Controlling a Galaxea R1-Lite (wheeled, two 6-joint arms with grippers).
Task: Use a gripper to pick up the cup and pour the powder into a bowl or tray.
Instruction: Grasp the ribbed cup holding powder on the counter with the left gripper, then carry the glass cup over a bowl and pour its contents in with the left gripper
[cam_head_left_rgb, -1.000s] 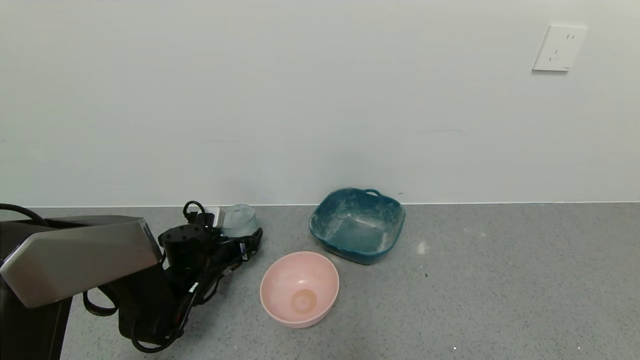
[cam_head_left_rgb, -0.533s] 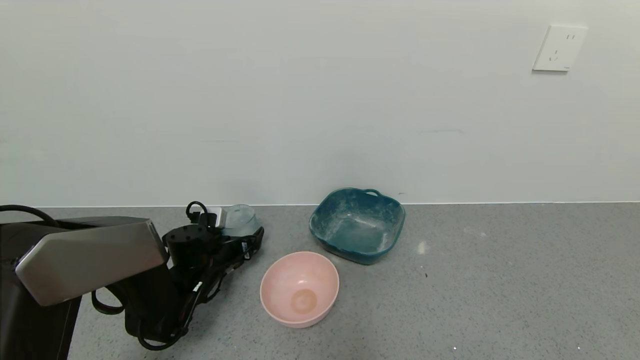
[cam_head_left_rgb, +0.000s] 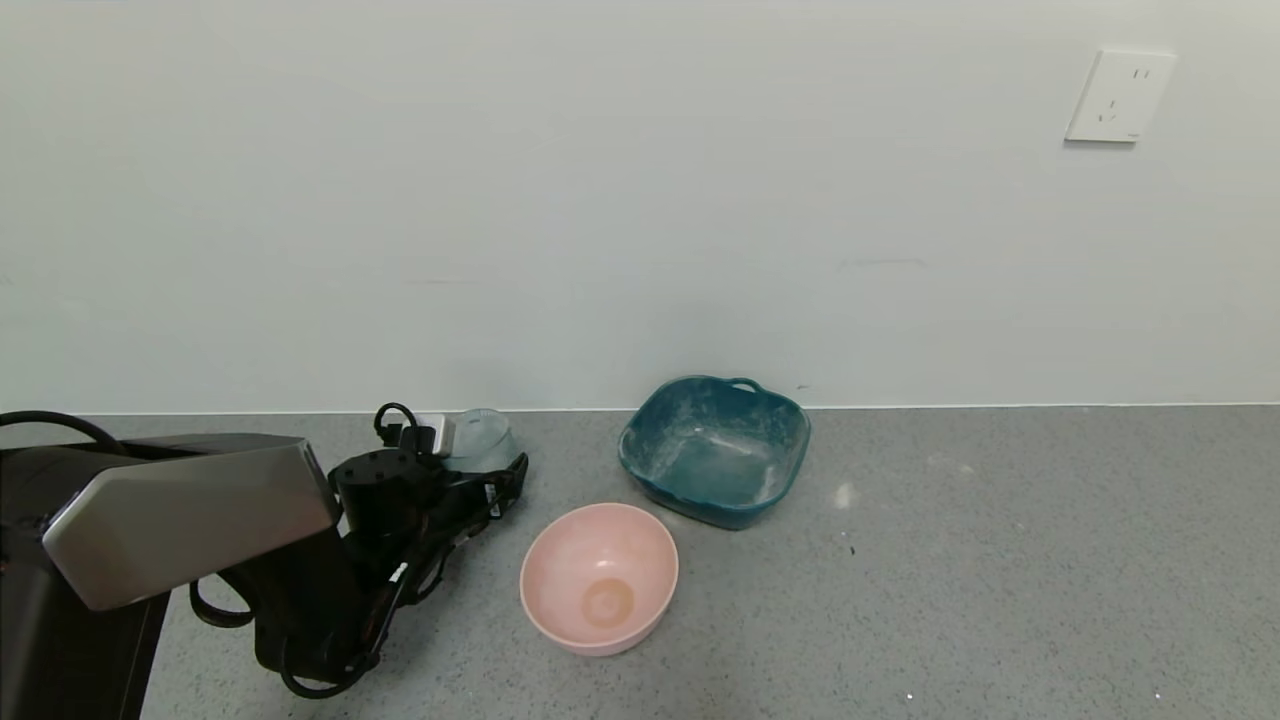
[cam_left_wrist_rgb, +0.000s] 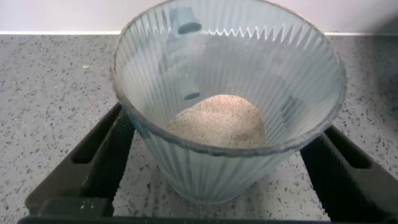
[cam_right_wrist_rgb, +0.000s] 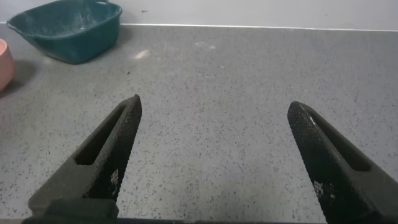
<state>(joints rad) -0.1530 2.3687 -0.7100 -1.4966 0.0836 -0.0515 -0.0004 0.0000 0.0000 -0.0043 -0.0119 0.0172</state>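
The ribbed pale blue-grey cup stands on the grey counter near the wall, at the left. In the left wrist view the cup holds a small heap of whitish-grey powder. My left gripper is open, and its black fingers lie on either side of the cup's lower body; I cannot tell if they touch it. The pale pink bowl sits in front and to the right of the cup, with no powder in it. My right gripper is open and empty over bare counter.
A dark teal squarish dish with handles, dusted white inside, stands behind the pink bowl by the wall; it also shows in the right wrist view. A wall socket is high on the right. The wall runs close behind the cup.
My left arm has edged slightly forward and to the right, bringing the gripper a little further round the cup. The cup, bowl and dish have not moved.
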